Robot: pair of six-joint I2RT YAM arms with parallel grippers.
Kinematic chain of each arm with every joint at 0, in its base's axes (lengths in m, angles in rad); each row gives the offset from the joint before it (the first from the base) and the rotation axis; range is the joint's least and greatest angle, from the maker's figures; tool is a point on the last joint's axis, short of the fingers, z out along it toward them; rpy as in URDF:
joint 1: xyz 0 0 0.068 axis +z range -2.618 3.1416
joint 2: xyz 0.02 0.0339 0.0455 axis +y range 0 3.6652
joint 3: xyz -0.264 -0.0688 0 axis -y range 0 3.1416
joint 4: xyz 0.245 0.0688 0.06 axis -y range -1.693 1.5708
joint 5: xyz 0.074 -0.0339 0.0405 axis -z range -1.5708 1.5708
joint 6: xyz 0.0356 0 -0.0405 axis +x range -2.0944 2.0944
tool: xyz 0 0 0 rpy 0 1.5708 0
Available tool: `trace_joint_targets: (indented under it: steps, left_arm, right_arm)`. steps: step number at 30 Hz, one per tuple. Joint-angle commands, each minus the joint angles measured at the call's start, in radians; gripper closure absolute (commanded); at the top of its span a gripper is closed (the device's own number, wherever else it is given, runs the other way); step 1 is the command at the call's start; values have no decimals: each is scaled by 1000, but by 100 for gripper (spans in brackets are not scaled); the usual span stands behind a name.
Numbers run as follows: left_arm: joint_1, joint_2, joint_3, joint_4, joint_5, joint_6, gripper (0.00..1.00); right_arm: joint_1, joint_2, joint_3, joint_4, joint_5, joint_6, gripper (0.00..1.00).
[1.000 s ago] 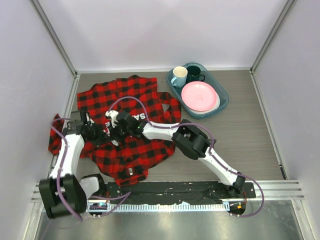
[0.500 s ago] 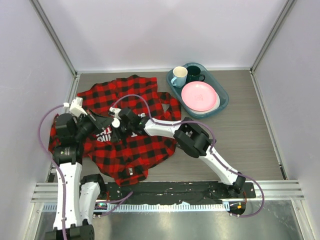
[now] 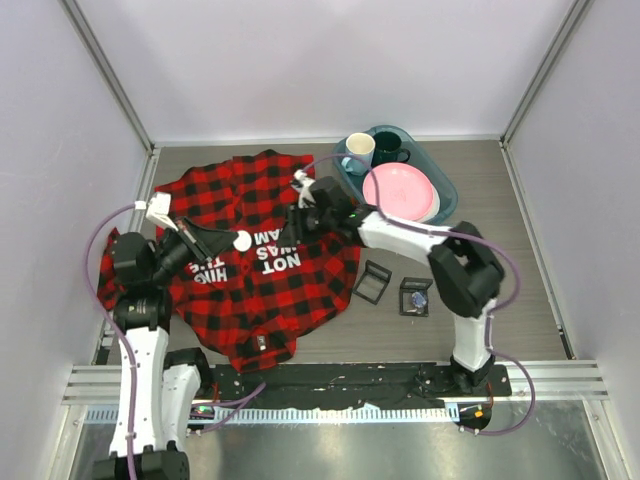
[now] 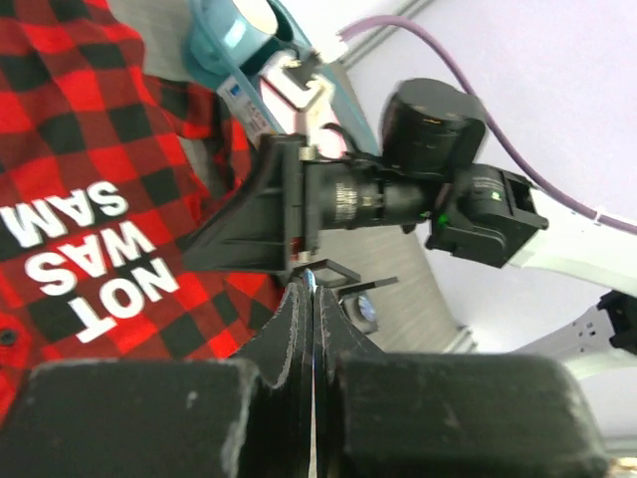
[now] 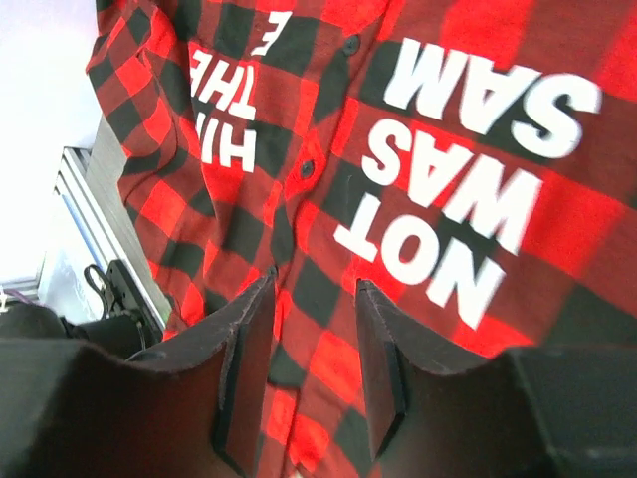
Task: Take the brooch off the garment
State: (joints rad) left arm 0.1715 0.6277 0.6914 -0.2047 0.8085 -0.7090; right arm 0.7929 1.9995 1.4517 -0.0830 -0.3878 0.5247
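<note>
The grey table (image 3: pixel 500 250) carries the checked shirt (image 3: pixel 270 290), spread at the left. Above it the left gripper (image 4: pixel 312 289) is clenched. A small white brooch (image 3: pixel 241 240) is at its tip; whether it is held, I cannot tell. Farther, the right gripper (image 5: pixel 314 294) hovers released over the lettering.

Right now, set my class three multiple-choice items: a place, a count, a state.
1. Where is the pink plate? A in the tray; B on the shirt; C by the arm bases.
2. How many mugs stand in the tray? A one; B two; C four.
3. The right gripper is: A shut on a mug; B shut on the shirt; C open.
Key: A, the tray's rim surrounds it; B, a pale mug and a dark mug; C, its jaws stand apart above the shirt.
</note>
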Motion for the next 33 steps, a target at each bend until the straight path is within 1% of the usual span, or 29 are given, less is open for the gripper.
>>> trace_joint_targets:
  steps: [1,2,3,4,5,6,7,8,9,10,11,14,16,17,21,23,25,27,28,31,32,33]
  left_arm:
    - [-26,56,-99,381,135,-219,100]
    - [-39,61,-119,455,139,-240,100]
    - [-58,61,-139,499,138,-277,100]
    - [-99,61,-177,536,123,-296,100]
    - [-119,56,-193,583,103,-306,100]
    - [-144,53,-213,605,83,-317,100]
    - [-203,44,-231,667,39,-349,100]
    - [-228,43,-271,709,22,-368,100]
    - [-253,41,-289,749,3,-391,100]
    - [-294,38,-303,810,-14,-418,100]
    - [-311,35,-329,833,-44,-429,100]
    - [-369,18,-349,861,-77,-431,100]
    - [-397,9,-362,863,-95,-426,100]
    - [-403,4,-366,869,-104,-428,100]
    - [-429,-11,-394,919,-143,-449,100]
    - [-440,-14,-408,935,-157,-452,100]
    - [-451,-14,-421,961,-175,-464,100]
    - [-457,-8,-426,978,-181,-472,100]
    - [-461,3,-428,996,-183,-480,100]
    - [-474,20,-428,1016,-186,-491,100]
    - [-477,20,-429,1021,-193,-492,100]
    - [-483,20,-429,1022,-198,-492,100]
  right_arm:
    - [-47,-230,-201,29,-46,-75,55]
    - [-52,-261,-246,41,-69,-97,53]
    - [-57,-301,-326,57,-127,-115,52]
    - [-58,-336,-367,78,-150,-133,50]
    - [-58,-413,-416,139,-193,-131,47]
    - [-58,-451,-520,199,-236,-115,46]
    - [-58,-491,-575,348,-311,-53,44]
    - [-58,-568,-629,435,-331,-17,39]
    - [-58,-594,-718,519,-345,29,36]
    - [-60,-619,-746,637,-353,56,33]
    - [-60,-634,-764,675,-358,98,31]
    - [-73,-680,-797,776,-370,153,29]
    - [-78,-717,-800,816,-384,159,27]
    - [-77,-725,-795,816,-404,159,26]
    - [-84,-740,-783,821,-395,159,25]
    - [-86,-739,-781,870,-392,187,25]
    - [-86,-716,-749,884,-396,228,25]
    - [-86,-657,-723,923,-424,267,30]
    - [-86,-642,-725,1007,-440,321,31]
    - [-86,-595,-725,1109,-450,382,35]
    - [-86,-585,-720,1121,-453,392,40]
    - [-86,-565,-711,1128,-457,402,43]
